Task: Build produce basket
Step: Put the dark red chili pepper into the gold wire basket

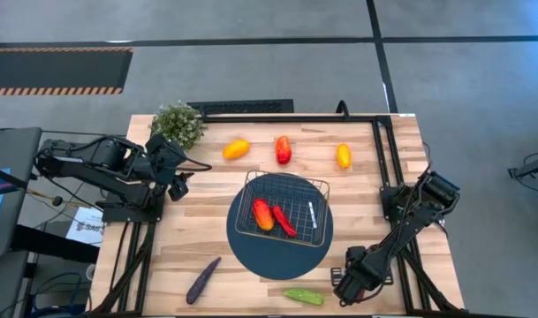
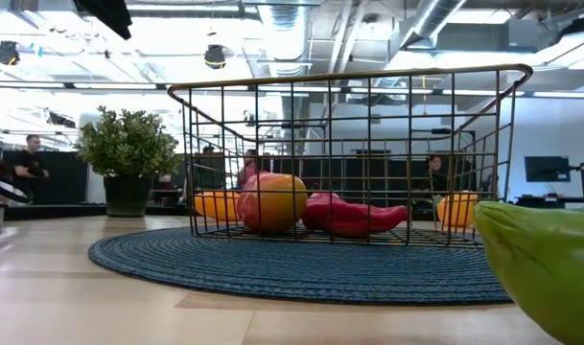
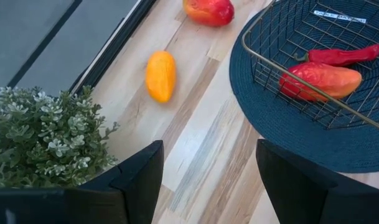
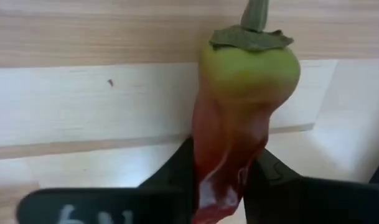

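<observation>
1. Right gripper (image 1: 346, 284) is low at the bench's (image 1: 375, 190) front edge, off the right front of the blue disc (image 1: 251, 252). In the right wrist view its jaws are clamped on a red-and-green pepper (image 4: 248, 81), one finger touching each side, with the green stem end pointing away from the wrist. The pepper is against the wood, and I can't tell whether it is lifted.
2. Left gripper (image 1: 178, 183) waits at the left side of the bench, just beside the potted plant (image 1: 178, 124). Its jaws are wide apart with nothing between them, and bare wood shows in the gap.
3. The basket (image 1: 317, 187) sits upright on the blue disc at mid bench, with its white tag (image 1: 312, 215) inside on the right.
4. There are two items in the basket, side by side and touching or nearly so: an orange-red pepper (image 1: 262, 214) and a red chili (image 1: 284, 222).
5. A loose row lies behind the basket: an orange pepper (image 1: 237, 148), a red pepper (image 1: 284, 149) and a yellow-orange pepper (image 1: 344, 155), well apart from each other.
6. Loose at the front are a purple vegetable (image 1: 203, 279), off the disc's left front, and a green pepper (image 1: 304, 296), just beside the right gripper near the disc's edge.
</observation>
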`<state>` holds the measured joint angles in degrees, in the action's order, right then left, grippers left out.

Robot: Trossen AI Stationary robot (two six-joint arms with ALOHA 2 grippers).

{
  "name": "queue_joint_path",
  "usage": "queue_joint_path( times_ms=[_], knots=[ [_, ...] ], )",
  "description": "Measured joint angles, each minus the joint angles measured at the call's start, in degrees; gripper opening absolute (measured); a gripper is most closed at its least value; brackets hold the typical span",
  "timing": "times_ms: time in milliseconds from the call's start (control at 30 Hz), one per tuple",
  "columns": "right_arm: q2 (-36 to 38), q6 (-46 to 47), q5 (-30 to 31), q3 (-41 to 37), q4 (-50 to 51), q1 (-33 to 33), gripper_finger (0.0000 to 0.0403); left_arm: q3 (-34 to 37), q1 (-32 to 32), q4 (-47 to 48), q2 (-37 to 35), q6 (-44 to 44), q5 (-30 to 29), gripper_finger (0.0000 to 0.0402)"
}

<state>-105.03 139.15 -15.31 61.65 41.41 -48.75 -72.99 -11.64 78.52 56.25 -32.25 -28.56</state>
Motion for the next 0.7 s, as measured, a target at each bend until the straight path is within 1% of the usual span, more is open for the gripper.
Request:
queue_joint_path(
  times_ms=[167, 267, 333, 400, 500, 600, 667, 700],
  knots=[
    [1.6, -1.0, 0.2, 0.5, 0.3, -0.1, 0.0078, 0.0, 0.0, 0.0, 0.0, 0.0, 0.0, 0.024],
    [3.7, -1.0, 0.3, 2.2, 0.4, -0.1, 0.0078, 0.0, 0.0, 0.0, 0.0, 0.0, 0.0, 0.024],
    [5.6, -1.1, 1.6, 4.1, 1.3, -0.1, 0.0078, 0.0, 0.0, 0.0, 0.0, 0.0, 0.0, 0.024],
    [8.1, -1.9, 6.3, 7.2, 1.9, 0.0, 0.0078, 0.0, 0.0, 0.0, 0.0, 0.0, 0.0, 0.024],
    [11.6, -5.6, 17.8, 13.6, 6.2, 0.2, 0.0078, 0.0, 0.0, 0.0, 0.0, 0.0, 0.0, 0.024],
    [13.8, -11.4, 30.3, 21.3, 15.7, 1.3, 0.0078, 0.0, 0.0, 0.0, 0.0, 0.0, 0.0, 0.024],
    [14.6, -17.1, 36.1, 26.7, 23.3, 3.0, 0.0078, 0.0, 0.0, 0.0, 0.0, 0.0, 0.0, 0.024],
    [14.9, -20.0, 37.6, 29.2, 27.0, 4.3, 0.0078, 0.0, 0.0, 0.0, 0.0, 0.0, 0.0, 0.024]
  ],
)
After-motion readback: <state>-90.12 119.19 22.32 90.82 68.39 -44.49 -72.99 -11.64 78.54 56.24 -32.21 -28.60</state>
